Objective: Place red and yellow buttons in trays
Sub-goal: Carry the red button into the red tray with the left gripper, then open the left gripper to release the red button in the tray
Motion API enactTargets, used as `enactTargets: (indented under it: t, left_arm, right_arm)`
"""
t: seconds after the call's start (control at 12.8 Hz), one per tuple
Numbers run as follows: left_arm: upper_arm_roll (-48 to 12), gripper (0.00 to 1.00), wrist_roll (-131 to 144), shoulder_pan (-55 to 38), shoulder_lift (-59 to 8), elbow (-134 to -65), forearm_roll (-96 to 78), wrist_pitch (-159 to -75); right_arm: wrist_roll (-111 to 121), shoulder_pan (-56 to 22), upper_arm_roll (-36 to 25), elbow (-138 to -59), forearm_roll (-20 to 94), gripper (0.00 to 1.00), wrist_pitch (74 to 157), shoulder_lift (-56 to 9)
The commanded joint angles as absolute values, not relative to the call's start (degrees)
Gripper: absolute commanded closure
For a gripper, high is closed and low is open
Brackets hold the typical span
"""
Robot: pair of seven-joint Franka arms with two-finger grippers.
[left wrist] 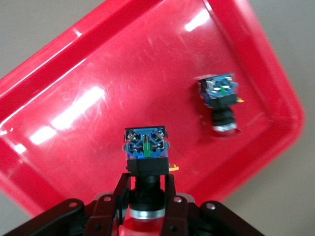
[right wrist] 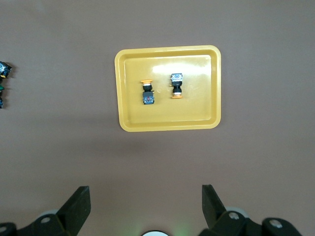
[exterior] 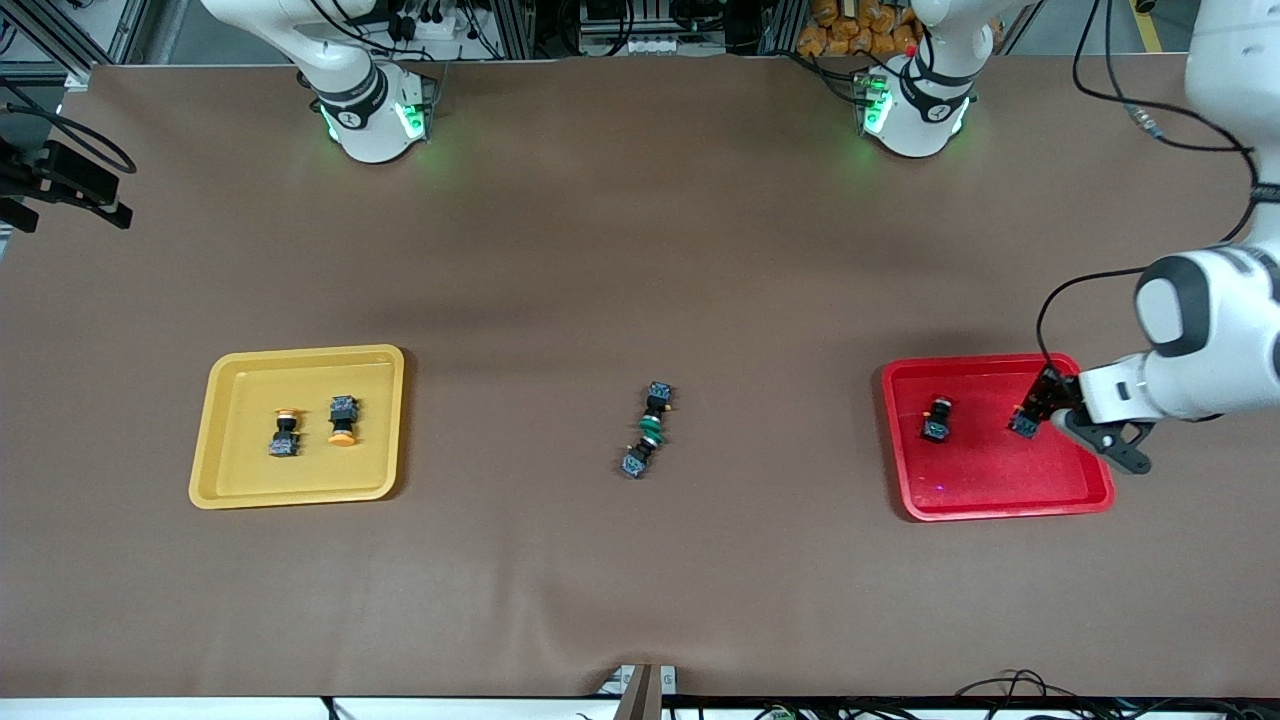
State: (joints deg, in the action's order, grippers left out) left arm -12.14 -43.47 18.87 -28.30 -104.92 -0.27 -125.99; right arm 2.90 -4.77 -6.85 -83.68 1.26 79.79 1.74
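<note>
The left gripper [exterior: 1032, 415] is seen over the red tray [exterior: 1000, 500], at the tray's end toward the left arm's side of the table, and it is clenched on a red button [exterior: 1024, 424]. In the left wrist view the black fingers [left wrist: 120, 189] are pressed against the black body of this button [left wrist: 146, 152], with its blue-grey block pointing away from the gripper and down at the tray floor [left wrist: 98, 98]. Whether the held button touches the tray cannot be told.

A second red button [exterior: 937, 419] is already laid in the red tray, toward the end nearer the table's middle, well apart from the held one. It is shown in the left wrist view too [left wrist: 220, 101], lying on its side.

At the right arm's end of the table the yellow tray [exterior: 225, 440] is found, and two yellow buttons are lying in it side by side: one [exterior: 285, 433] with its orange cap turned away from the front camera, the other [exterior: 343, 420] with its cap turned toward that camera.

Between the two trays, on the brown table [exterior: 640, 250], two green buttons [exterior: 647, 429] are left lying end to end in a line.

The right gripper [right wrist: 146, 206] is held high over the table, looking down on the yellow tray [right wrist: 120, 88], its fingers spread wide and nothing between them; this arm is waiting.
</note>
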Motion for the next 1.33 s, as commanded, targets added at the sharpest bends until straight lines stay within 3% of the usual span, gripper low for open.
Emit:
enactTargets:
  t: [0.0, 0.47, 0.55, 0.63, 1.02, 1.25]
  left_arm:
    - [-12.74, 1.0, -45.96, 19.42, -30.49, -106.35, 2.2, -131.99]
    - [-12.74, 1.0, -46.58, 19.69, -32.17, -106.17, 2.55, -135.0]
    - [-12.74, 0.58, -46.58, 19.77, -32.34, -105.74, 2.55, -135.0]
    - [-12.74, 0.01, -46.76, 19.86, -32.26, -105.65, 2.55, -135.0]
    - [-13.18, 0.0, -47.02, 18.99, -31.2, -103.02, 2.55, -133.69]
    - [-14.76, 0.0, -46.5, 18.98, -30.85, -98.46, 2.46, -127.55]
  right_arm:
    - [2.29, -4.13, -6.5, -82.88, 0.62, 0.0, 78.84, 1.23]
    - [2.29, -4.13, -6.5, -82.97, 0.62, 0.0, 78.84, 1.23]
    - [2.29, -4.13, -6.5, -82.97, 0.62, 0.0, 78.84, 1.14]
    - [2.29, -4.13, -6.5, -82.97, 0.62, 0.0, 78.84, 1.14]
    - [2.29, -4.13, -6.42, -82.97, 0.62, 0.0, 78.49, 1.14]
    - [2.29, -4.13, -6.5, -82.97, 0.62, 0.0, 78.57, 1.14]
